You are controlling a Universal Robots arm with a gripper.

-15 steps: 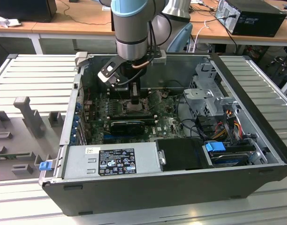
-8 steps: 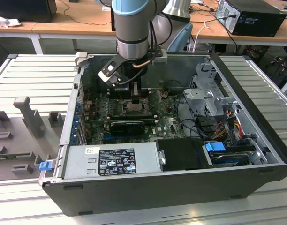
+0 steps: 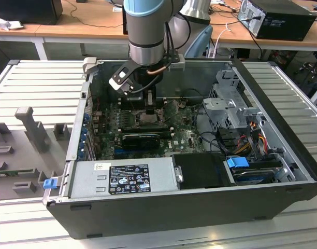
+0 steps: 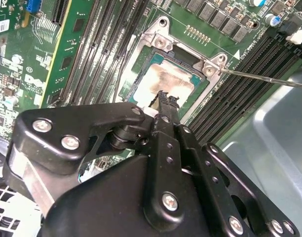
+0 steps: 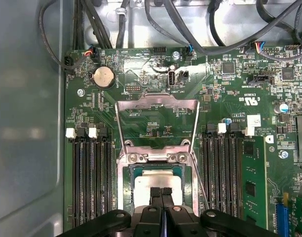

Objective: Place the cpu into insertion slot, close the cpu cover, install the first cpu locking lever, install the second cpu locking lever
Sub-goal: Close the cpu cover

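The cpu lies flat in the insertion slot with its tan-silver face up, and it also shows in the second wrist view. The cpu cover, a thin silvery frame, stands raised and tilted back from its hinge at the slot's far edge. My gripper is shut with nothing between its fingers. Its tips hang just over the cpu's face; I cannot tell whether they touch it. One thin locking lever rod sticks out sideways from the slot's corner. In the exterior view the gripper reaches down inside the case.
Long black memory slots flank the socket on both sides. Cables cross the board's far end. The case's grey walls, the power supply and the drive cage hem in the arm.
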